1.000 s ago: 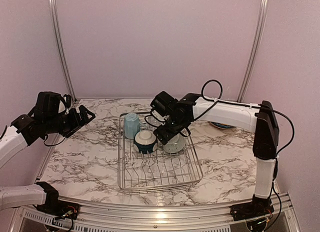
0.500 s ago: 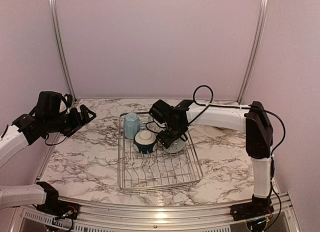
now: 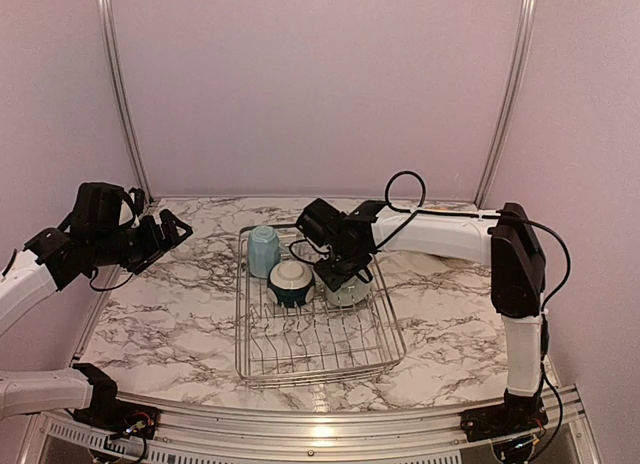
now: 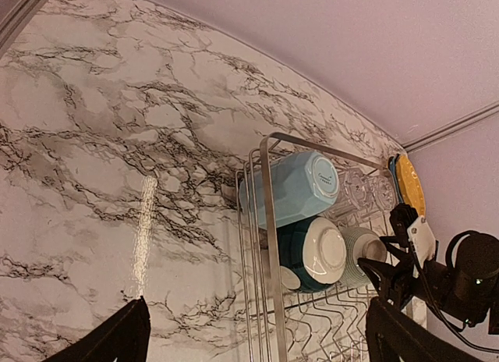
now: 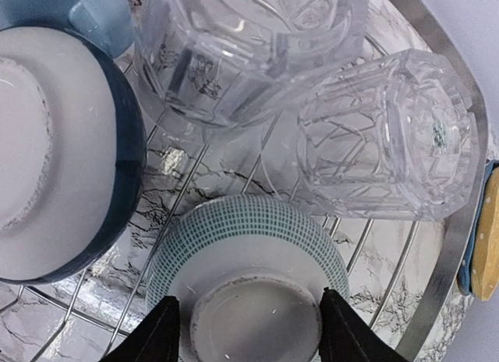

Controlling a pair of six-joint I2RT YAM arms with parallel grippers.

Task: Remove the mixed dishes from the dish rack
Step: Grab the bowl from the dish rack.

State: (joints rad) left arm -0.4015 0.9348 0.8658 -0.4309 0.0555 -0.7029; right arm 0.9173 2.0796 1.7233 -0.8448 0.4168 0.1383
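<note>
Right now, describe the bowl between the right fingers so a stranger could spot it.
Look at the far half of the wire dish rack. The bowl lies upside down between the right fingers, in front of two clear glasses. Unlike the dark-teal and white bowl beside it, it has a fine green check.

Two robot arms, finished in white and black. The right arm (image 3: 445,234), at the right of the overhead view, is built of smooth white tubular links joined by boxy black joint housings (image 3: 517,264). Its black base (image 3: 505,422), at the lower right, shows thin exposed wires. A slim black cable (image 3: 405,181) curls in a loop by the white forearm link. The right tool (image 3: 337,274) is black; its fingers (image 5: 160,335) appear as dark matte wedges along its camera's bottom edge. The left arm (image 3: 30,274), at the left edge, has matching white links and a bulky black wrist (image 3: 100,219). The left tool (image 3: 160,234) is also black.
</note>
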